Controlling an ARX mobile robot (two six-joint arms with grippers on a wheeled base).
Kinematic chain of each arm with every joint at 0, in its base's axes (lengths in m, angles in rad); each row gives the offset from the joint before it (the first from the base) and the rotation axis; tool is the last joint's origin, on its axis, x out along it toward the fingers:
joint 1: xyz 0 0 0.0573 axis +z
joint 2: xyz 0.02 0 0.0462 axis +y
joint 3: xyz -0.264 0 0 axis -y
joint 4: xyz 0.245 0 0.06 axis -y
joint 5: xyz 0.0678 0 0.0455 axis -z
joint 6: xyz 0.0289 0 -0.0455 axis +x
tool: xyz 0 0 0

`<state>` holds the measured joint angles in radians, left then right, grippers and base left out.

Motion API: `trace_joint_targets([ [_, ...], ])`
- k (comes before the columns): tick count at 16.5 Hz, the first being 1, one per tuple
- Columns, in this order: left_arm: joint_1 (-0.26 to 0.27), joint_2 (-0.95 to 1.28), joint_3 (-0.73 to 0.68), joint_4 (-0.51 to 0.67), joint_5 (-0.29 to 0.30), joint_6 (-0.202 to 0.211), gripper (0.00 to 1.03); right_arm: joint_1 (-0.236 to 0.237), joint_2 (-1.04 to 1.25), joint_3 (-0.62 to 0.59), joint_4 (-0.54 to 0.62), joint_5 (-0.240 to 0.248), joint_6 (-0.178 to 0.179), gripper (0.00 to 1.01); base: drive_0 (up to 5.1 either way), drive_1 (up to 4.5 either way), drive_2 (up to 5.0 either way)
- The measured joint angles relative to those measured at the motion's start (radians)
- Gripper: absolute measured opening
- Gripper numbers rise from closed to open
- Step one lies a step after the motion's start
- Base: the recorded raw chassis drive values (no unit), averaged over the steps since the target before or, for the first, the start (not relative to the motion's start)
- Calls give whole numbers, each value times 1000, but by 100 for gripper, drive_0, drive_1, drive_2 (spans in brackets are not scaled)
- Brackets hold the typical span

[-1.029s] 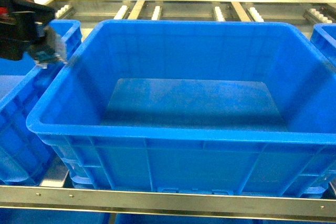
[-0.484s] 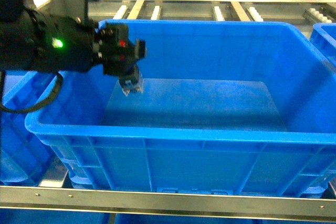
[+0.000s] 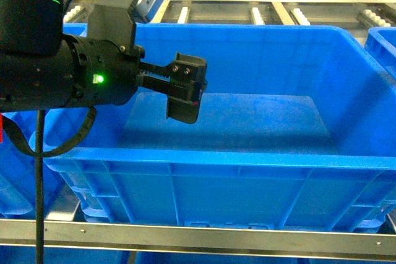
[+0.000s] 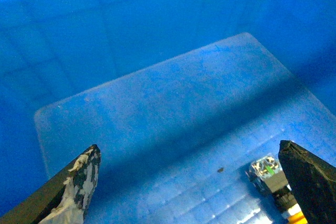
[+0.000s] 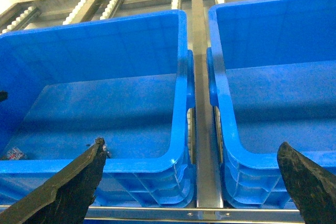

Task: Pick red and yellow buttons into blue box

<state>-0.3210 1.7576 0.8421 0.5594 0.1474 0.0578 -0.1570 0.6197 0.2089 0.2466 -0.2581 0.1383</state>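
The blue box (image 3: pixel 216 159) fills the middle of the head view. My left gripper (image 3: pixel 185 88) hangs inside it, over the left part of the floor. In the left wrist view the left gripper (image 4: pixel 191 182) is open wide above the box floor (image 4: pixel 173 103). The yellow button (image 4: pixel 270 174) lies on that floor beside the right fingertip (image 4: pixel 310 182), its clear switch block up and its yellow cap at the frame's bottom edge. Nothing is between the fingers. The red button is out of view. My right gripper (image 5: pixel 191 182) is open and empty, in front of the box rim (image 5: pixel 131 165).
Other blue boxes stand to the left (image 3: pixel 25 171) and right (image 3: pixel 383 44) of the middle one. A steel rail (image 3: pixel 216 236) runs along the front and a roller conveyor (image 3: pixel 260 13) behind. A metal strip (image 5: pixel 202 129) separates the box from its right neighbour (image 5: pixel 273 103).
My left arm swung from the left box into the middle box carrying a button. Its fingers have since opened, and the button now lies on the box floor.
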Motion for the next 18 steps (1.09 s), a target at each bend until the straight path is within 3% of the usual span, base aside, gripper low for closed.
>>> trace_joint_targets([
  [4,90,-131,-70,113,-64,-7,98,0,0,0,0,0,0,98,0,0,0],
  [7,185,-335,-230,213,-158,-35,98,0,0,0,0,0,0,98,0,0,0],
  [8,215,-459,-314,206,-219,-55,98,0,0,0,0,0,0,98,0,0,0],
  [9,221,-597,-402,187,-287,-56,98,0,0,0,0,0,0,98,0,0,0],
  [10,219,-695,-450,126,-316,-58,98,0,0,0,0,0,0,98,0,0,0],
  [12,158,-975,-576,-35,-421,-49,98,0,0,0,0,0,0,98,0,0,0],
  [14,144,-1066,-595,-51,-423,-42,98,0,0,0,0,0,0,98,0,0,0],
  [15,147,-1074,-585,-40,-432,-41,98,9,2,-15,64,27,-10,95,0,0,0],
  [16,153,-1078,-579,-48,-431,-40,98,35,-13,-56,180,107,-54,85,0,0,0],
  [18,193,-1115,-586,-176,-297,-50,81,61,-63,-101,195,156,-105,66,0,0,0],
])
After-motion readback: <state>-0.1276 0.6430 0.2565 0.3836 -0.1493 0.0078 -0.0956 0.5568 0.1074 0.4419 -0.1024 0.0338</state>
